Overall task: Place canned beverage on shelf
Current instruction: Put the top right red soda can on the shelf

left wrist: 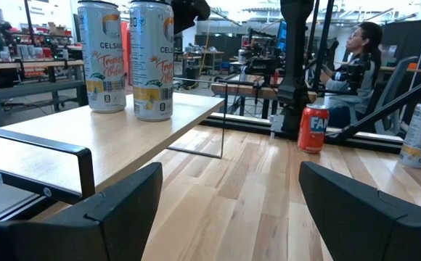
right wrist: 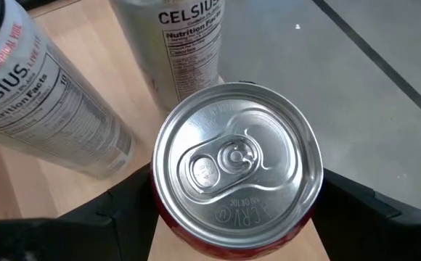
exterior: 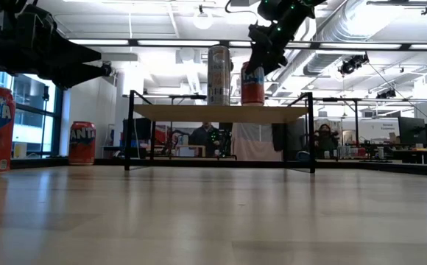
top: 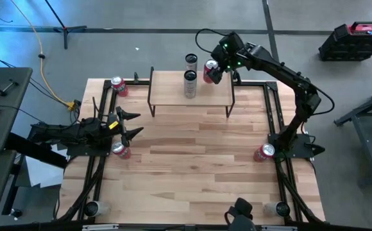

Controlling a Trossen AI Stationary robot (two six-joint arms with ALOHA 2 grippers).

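On the shelf's (top: 173,95) far right corner, the right tool (top: 213,72) grips a red soda can (exterior: 252,83) by its sides, beside two tall Celsius cans (top: 190,83). It looks rigid, smooth and slippery, thin-walled; mid-body seems the safest hold. The left tool (top: 129,124) waits wide open, at the tabletop's left.

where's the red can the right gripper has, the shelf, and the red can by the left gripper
red can (right wrist: 236,170): right wrist view, on its silver lid.
shelf (top: 173,96): high view, on a bare part of its wood top.
red can by the left gripper (top: 120,151): high view, on its top.
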